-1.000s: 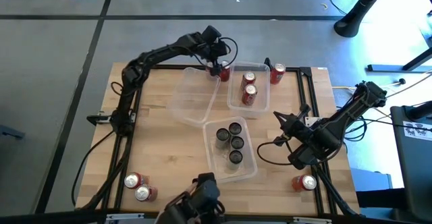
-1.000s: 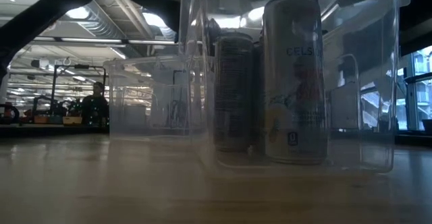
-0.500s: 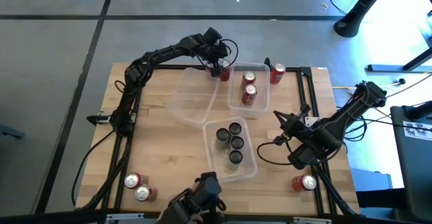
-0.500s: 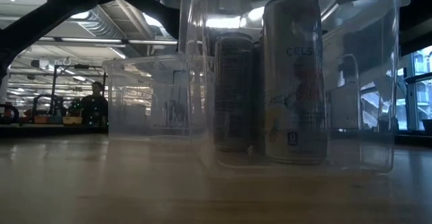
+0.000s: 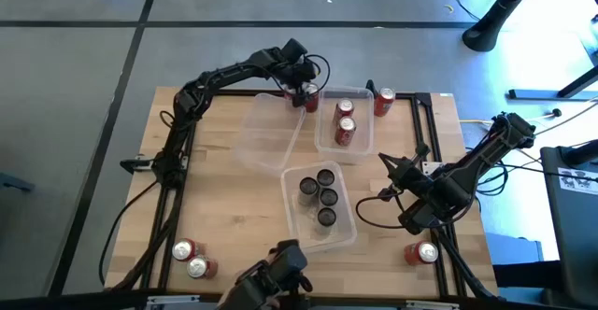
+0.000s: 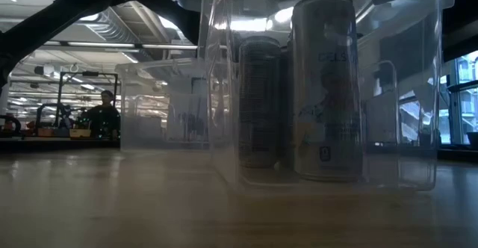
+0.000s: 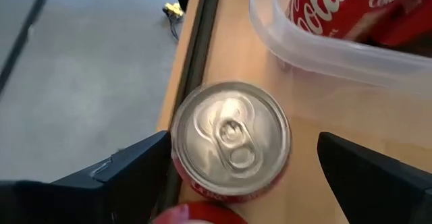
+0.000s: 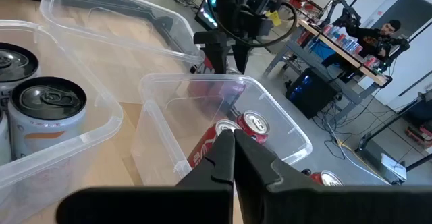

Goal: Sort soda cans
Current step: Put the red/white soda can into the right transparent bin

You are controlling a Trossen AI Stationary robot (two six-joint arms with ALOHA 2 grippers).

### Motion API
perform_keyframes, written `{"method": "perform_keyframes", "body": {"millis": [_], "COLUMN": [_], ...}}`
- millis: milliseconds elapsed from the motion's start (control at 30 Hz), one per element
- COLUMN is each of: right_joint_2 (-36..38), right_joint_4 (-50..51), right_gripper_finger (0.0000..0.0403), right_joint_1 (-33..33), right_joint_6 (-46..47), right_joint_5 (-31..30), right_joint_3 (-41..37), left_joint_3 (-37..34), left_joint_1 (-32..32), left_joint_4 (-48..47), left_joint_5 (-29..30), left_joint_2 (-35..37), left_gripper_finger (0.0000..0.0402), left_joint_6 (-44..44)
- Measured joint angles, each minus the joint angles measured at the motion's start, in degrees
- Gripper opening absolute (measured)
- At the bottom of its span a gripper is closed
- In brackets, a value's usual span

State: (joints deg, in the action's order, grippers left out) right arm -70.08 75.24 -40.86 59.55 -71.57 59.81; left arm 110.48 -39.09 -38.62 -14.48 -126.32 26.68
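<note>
The left gripper's come down a little in the last second: it's still wide open around a red can (image 7: 231, 140) standing between its fingers, not gripped yet, so sorting's still going on.

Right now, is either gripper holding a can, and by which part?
Nothing is held. The left gripper stands open around an upright red soda can at the table's far edge, fingers clear of its sides. The right gripper is shut and empty.

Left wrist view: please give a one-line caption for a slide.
Open left gripper straddling an upright red soda can at the table edge.
</note>
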Motion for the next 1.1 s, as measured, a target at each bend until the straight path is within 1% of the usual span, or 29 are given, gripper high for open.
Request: {"method": "perform_keyframes", "body": {"millis": [167,267,567,933,1000,1100], "right_joint_2": [0.00,0.00,0.00,0.00,0.00,0.00], "right_joint_4": [0.00,0.02,0.02,-0.15,-0.17,-0.17], "right_gripper_finger": [0.0003,0.0003,0.0003,0.0003,0.0003,0.0003], "right_joint_1": [0.00,0.00,0.00,0.00,0.00,0.00], "right_joint_6": [-0.02,-0.02,-0.02,-0.02,-0.02,-0.02], "right_joint_5": [0.02,0.00,0.02,0.02,0.02,0.02], "right_joint_3": [0.00,0.00,-0.01,-0.02,-0.02,-0.02], "left_joint_3": [0.09,0.09,-0.07,0.03,0.01,-0.07], "left_joint_1": [0.04,0.52,1.27,1.29,1.52,1.64], "left_joint_4": [-4.21,-4.62,-0.35,0.91,1.20,1.32], "left_joint_5": [0.18,0.49,0.44,0.22,0.95,1.18], "left_joint_2": [0.02,0.04,-0.11,-1.42,-1.51,-1.59], "left_gripper_finger": [0.0360,0.0360,0.0360,0.0360,0.0356,0.0333], "left_joint_6": [-0.76,-0.92,-0.70,-0.80,-0.79,-1.55]}}
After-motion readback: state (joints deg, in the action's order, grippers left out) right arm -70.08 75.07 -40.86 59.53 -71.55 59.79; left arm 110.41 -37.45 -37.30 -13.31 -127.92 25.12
